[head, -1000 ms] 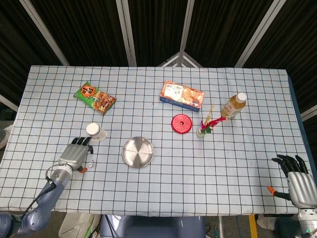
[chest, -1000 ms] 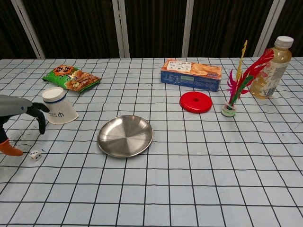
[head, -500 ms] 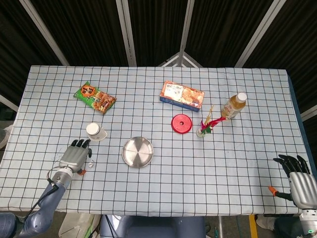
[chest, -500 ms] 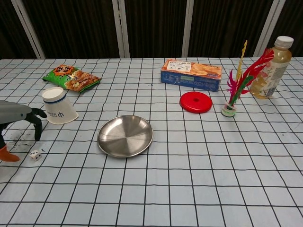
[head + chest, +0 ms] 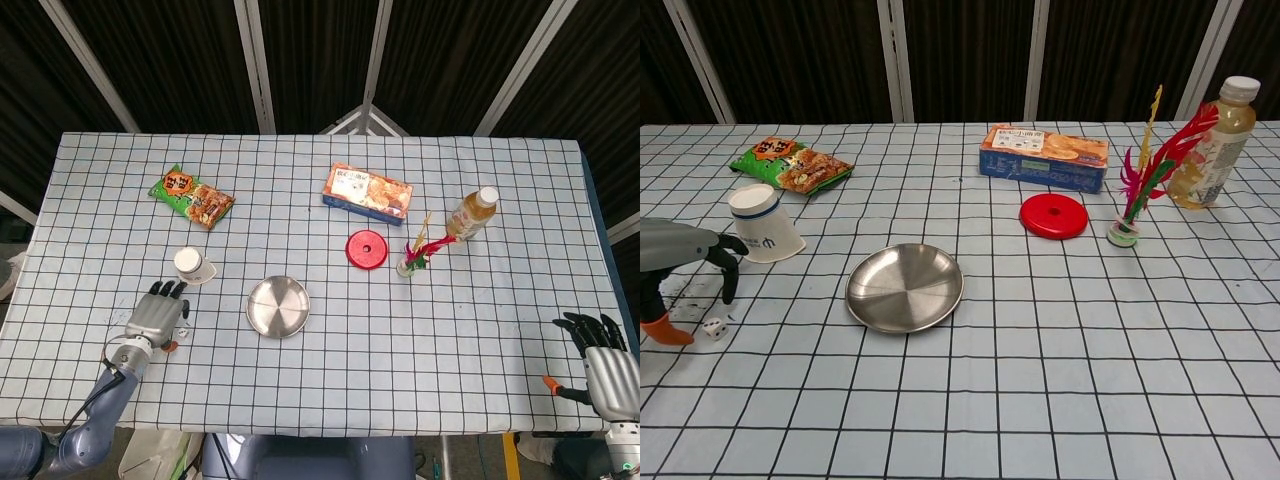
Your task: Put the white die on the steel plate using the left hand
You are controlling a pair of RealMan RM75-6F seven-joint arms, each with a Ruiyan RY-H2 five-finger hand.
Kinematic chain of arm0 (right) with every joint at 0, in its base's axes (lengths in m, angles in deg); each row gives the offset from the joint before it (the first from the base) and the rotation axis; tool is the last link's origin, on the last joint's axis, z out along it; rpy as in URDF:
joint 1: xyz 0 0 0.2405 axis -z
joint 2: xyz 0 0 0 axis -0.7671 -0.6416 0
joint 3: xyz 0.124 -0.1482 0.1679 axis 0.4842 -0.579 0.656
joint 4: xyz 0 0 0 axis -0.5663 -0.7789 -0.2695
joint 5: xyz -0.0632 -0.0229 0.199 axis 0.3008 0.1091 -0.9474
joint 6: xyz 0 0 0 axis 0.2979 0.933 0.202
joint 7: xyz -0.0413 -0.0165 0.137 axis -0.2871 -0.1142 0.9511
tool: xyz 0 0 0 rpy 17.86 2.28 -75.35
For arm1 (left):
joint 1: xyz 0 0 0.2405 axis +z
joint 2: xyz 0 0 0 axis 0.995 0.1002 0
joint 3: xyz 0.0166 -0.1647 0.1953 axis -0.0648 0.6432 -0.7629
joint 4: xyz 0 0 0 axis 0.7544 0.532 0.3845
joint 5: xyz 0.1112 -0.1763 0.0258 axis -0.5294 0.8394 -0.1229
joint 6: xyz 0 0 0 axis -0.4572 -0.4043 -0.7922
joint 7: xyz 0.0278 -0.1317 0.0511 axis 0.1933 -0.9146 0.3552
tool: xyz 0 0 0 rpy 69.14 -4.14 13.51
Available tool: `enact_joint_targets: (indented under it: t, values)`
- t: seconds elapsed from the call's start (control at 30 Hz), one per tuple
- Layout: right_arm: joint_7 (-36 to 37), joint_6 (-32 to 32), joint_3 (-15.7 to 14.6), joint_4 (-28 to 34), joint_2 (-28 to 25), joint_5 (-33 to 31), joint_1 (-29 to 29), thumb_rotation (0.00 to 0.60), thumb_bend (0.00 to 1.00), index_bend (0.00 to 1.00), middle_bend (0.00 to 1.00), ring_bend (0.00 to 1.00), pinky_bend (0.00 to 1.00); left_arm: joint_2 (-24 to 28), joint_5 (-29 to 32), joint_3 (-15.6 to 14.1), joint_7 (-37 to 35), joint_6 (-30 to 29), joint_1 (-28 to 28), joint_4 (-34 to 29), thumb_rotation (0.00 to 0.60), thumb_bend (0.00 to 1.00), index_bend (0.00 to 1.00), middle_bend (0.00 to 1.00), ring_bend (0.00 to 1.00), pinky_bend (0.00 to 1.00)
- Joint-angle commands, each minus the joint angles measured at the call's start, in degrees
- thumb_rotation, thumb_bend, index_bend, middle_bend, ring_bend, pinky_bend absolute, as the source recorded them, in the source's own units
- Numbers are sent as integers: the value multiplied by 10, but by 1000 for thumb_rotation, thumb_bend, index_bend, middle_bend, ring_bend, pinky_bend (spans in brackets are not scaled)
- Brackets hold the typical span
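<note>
White die (image 5: 713, 327) is lying on the tablecloth, well apart from the steel plate (image 5: 904, 288); left hand (image 5: 680, 255) is hovering over it, fingers apart, grasping nothing. Pickup and placement both remain.

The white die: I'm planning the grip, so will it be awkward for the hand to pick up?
Probably. The white die looks tiny beside the left hand, so it may slip from the fingers. Being a rigid cube, it would likely tumble if nudged.

Left robot hand (image 5: 680, 262) lower and nearer the white die (image 5: 713, 327); orange thumb tip now beside it
</note>
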Motion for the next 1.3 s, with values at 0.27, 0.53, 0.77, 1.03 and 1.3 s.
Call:
enact_joint_targets:
  t: [0.27,0.53,0.77,1.03,1.3]
  values:
    - [2,0,1,-1,0,-1,0,600,96,248,188,126,0,-8,-22,-6,-10,-5,2,9,600,383,441,69,0,10]
    - [2,-3,0,-1,0,-2,0,600,96,248,188,126,0,-11,-16,-10,-7,-3,-1,12,600,383,441,63,0,10]
    - [1,-5,0,-1,0,-4,0,600,96,248,188,126,0,-15,-12,-14,-5,3,-5,16,600,383,440,63,0,10]
    - [2,-8,0,-2,-1,-7,-1,600,96,248,188,126,0,-19,-15,-15,-8,1,-5,21,600,385,453,75,0,10]
    - [2,-12,0,-3,0,-10,-1,600,96,248,188,126,0,-18,-11,-21,-3,-1,-7,22,600,392,488,101,0,9]
